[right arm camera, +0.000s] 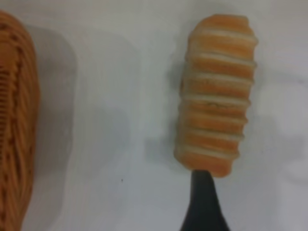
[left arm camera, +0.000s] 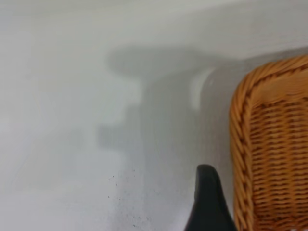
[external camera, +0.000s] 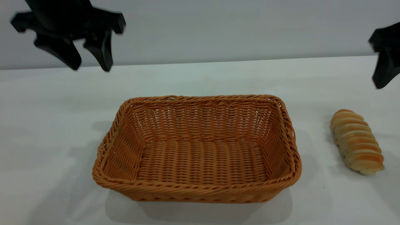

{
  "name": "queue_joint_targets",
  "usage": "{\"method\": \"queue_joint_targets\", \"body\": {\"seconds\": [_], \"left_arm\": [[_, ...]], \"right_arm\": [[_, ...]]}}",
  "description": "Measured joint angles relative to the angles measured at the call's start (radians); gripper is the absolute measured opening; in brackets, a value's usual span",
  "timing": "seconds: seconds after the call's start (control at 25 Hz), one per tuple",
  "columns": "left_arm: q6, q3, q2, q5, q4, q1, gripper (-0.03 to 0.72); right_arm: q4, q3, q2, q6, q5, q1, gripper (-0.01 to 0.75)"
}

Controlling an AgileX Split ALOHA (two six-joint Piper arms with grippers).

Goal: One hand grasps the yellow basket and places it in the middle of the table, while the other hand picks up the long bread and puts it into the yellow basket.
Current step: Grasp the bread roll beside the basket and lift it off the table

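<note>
The yellow basket [external camera: 197, 192] sits empty at the middle of the table [external camera: 47, 125], its long side toward the camera. The long bread [external camera: 357, 141] lies on the table to the basket's right, clear of the rim. High over the far left, my left gripper [external camera: 90, 66] hangs open with nothing in it, behind and left of the basket's corner [left arm camera: 250, 110]. My right gripper [external camera: 394, 82] hovers at the right edge, above and behind the bread. It holds nothing, and only one finger [right arm camera: 202, 204] shows, just off the end of the bread [right arm camera: 215, 96].
A pale wall [external camera: 218, 28] backs the table's far edge. White tabletop runs left of the basket and between basket and bread.
</note>
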Motion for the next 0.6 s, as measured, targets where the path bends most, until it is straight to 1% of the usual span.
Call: {"method": "queue_joint_targets", "body": {"seconds": [0.32, 0.6], "left_arm": [[0.000, 0.002, -0.136, 0.018, 0.000, 0.000, 0.563], [0.005, 0.002, -0.255, 0.082, 0.000, 0.000, 0.561]], "right_arm": [[0.005, -0.113, 0.206, -0.016, 0.021, 0.000, 0.591], [0.005, -0.180, 0.343, -0.032, 0.025, 0.000, 0.591]]}}
